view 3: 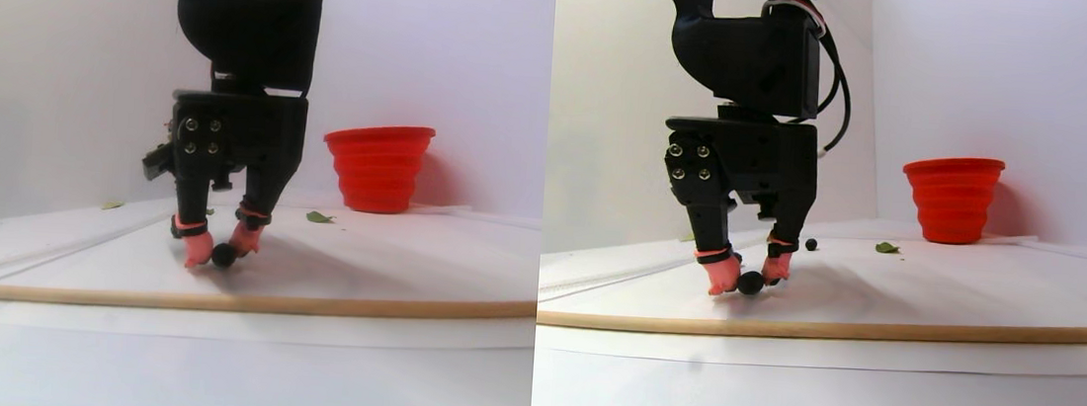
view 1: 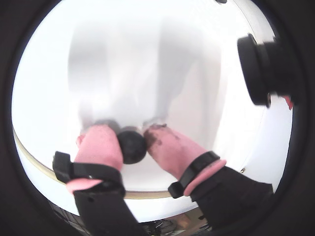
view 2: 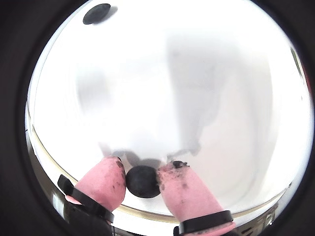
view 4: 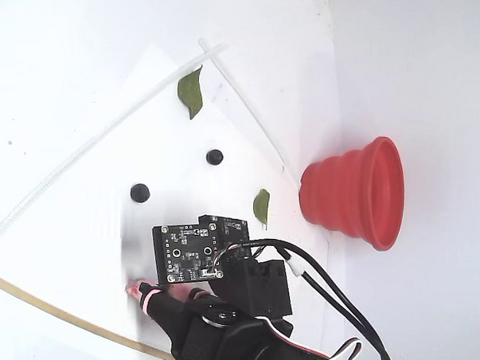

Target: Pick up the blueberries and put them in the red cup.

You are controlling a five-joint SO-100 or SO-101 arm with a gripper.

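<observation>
Gripper (view 1: 132,140) fingertips pinch one blueberry (view 1: 132,145) between them.

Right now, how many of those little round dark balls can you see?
3. One small round dark blue-black ball sits between the pink-tipped gripper fingers; two more lie loose on the white sheet in the fixed view. The arm may hide others.

1. The black arm (view 3: 253,17) drops straight down from the top of the stereo pair view, left of centre in each half
2. Its two-finger gripper (view 1: 133,142), with pink fingertips (view 2: 106,179), is closed around a small dark blue-black ball (view 1: 132,145) low in both wrist views
</observation>
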